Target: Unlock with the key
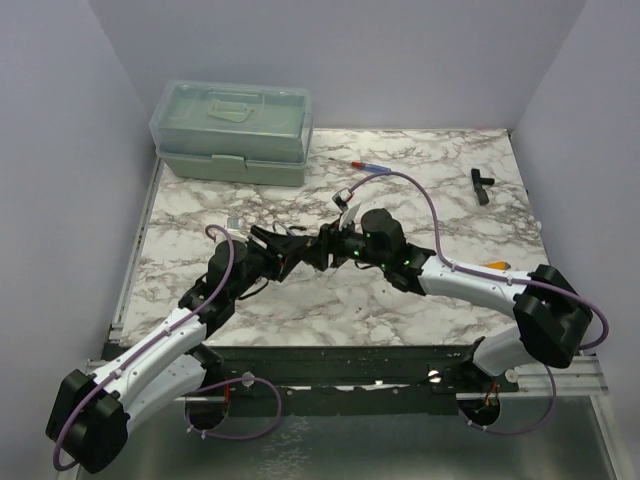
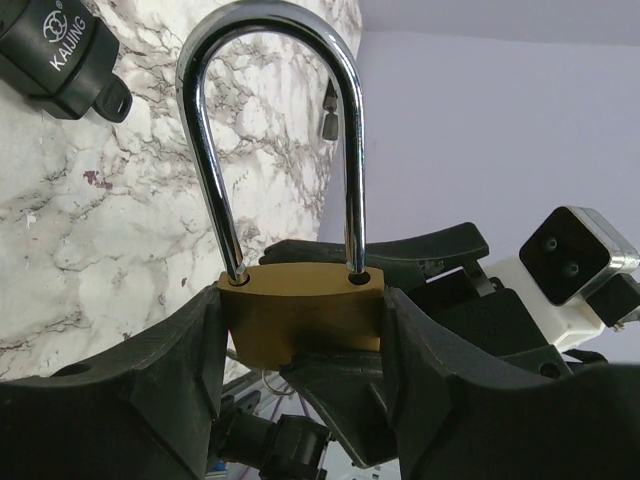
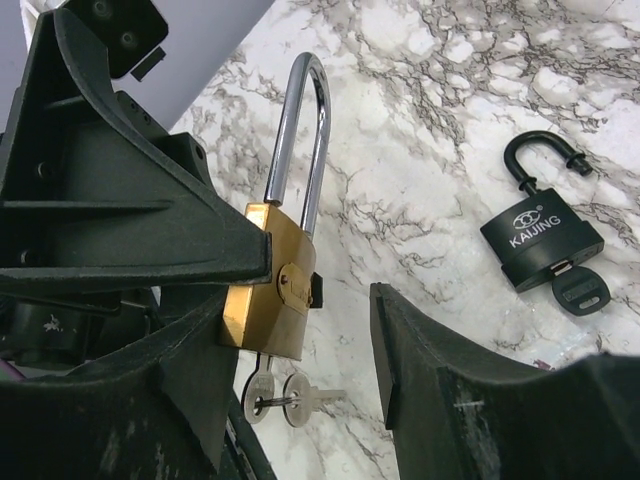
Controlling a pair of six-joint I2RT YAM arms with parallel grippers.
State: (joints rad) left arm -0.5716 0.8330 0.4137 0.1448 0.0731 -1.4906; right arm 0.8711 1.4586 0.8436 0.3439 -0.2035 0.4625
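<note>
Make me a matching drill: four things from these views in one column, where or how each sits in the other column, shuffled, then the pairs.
1. brass padlock
2. black padlock
3. green box
4. silver keys

a. flat on the table, shackle open
b. at the far-left corner
c. clamped in the left hand
d. hanging under the brass body

Pairs: 1-c, 2-a, 3-b, 4-d

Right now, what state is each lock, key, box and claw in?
Brass padlock: shackle seated in body.
Left claw: shut on brass padlock.
Right claw: open, near the brass padlock.
Key bunch: hanging below brass padlock.
Black padlock: shackle open, key inserted.
Toolbox: lid closed.
</note>
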